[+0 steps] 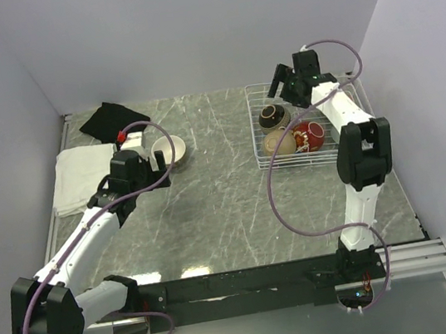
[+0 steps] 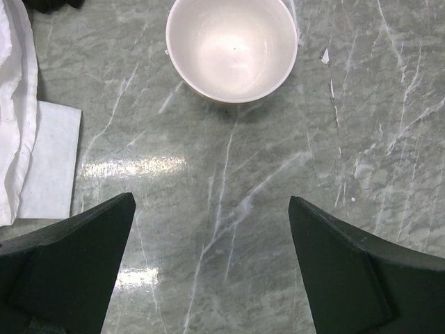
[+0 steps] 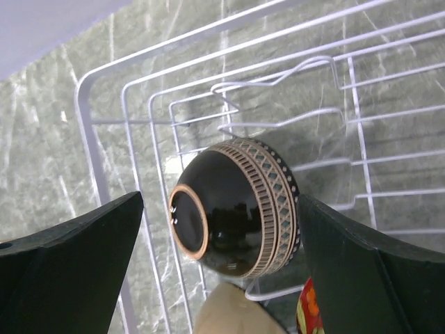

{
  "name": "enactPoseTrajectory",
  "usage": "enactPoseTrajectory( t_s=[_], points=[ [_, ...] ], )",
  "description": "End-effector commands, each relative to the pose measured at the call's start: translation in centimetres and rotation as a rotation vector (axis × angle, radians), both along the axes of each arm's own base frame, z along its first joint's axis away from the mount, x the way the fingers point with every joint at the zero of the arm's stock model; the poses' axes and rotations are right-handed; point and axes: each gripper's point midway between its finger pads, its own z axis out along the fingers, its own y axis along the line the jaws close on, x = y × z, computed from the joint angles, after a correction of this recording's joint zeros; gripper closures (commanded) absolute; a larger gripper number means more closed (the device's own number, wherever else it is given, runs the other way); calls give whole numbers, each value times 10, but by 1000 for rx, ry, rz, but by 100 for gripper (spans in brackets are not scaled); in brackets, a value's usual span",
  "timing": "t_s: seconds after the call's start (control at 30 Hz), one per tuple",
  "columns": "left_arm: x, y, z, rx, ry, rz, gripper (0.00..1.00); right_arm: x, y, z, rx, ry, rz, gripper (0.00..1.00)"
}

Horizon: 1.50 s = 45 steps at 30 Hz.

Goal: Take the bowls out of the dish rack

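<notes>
**A:** Grey-green marble counter (image 1: 220, 201), pale lilac walls (image 1: 186, 30) around it. Where does the dish rack sit?

**B:** The dish rack (image 1: 254, 133) stands at the far right of the counter. Three bowls are in it. A dark bowl (image 3: 236, 209) with a patterned tan band lies on its side at the far end. A beige bowl (image 1: 279, 143) and a red bowl (image 1: 310, 133) sit side by side nearer the arms.

**A:** And one is out?

**B:** Yes, a white bowl (image 2: 233, 49) stands upright on the bare counter at the left, near a folded white cloth (image 1: 82, 178). The left claw (image 2: 211, 198) is spread wide and empty, just short of that bowl, touching nothing.

**A:** So which step is this?

**B:** I judge it the reach for the next bowl. The right claw (image 3: 220, 197) hangs over the far end of the rack, jaws fully apart, holding nothing. In the wrist view the dark bowl is framed between its fingers (image 3: 76, 257).

**A:** What does the next move call for?

**B:** Probably a descent until the fingers straddle the bowl, clear of the wire prongs (image 3: 271, 76) beside it. The glazed body looks slippery, so a grip across the wall at the rim seems safer than one across the belly. After that, a straight lift before swinging left, so the bowl doesn't catch the rack's side.
</notes>
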Motion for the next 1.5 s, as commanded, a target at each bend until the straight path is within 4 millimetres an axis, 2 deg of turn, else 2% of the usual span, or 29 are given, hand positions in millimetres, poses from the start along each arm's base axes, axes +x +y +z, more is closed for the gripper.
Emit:
enactPoseTrajectory(
  t_s=[0.0,0.17,0.23,0.43,0.63,0.77,0.9,1.0,1.2,1.47],
  points=[
    [5,-4,7,-7,-38,-23,1,3,2,-10,-41,65,39,0],
    [5,-6,8,-10,-38,-32,0,1,-4,-20,-77,103,42,0],
    [5,-7,7,-11,-36,-38,0,-1,-6,-30,-91,134,53,0],
    [4,-9,5,-13,-30,-47,1,-5,0,-47,-87,195,106,0],
    [4,-10,5,-11,-29,-49,1,-11,1,-55,-84,235,117,0],
    [4,-10,6,-12,-30,-54,0,-12,13,-55,-46,231,173,0],
    [4,-11,5,-14,-28,-58,1,-15,16,-54,-45,235,181,0],
    [3,-11,5,-15,-27,-59,0,-17,23,-48,-7,217,208,0],
    [3,-12,4,-16,-24,-63,1,-14,41,-18,82,114,250,0],
    [3,-13,7,-20,-29,-65,1,-12,47,8,124,46,241,3]
  ],
)
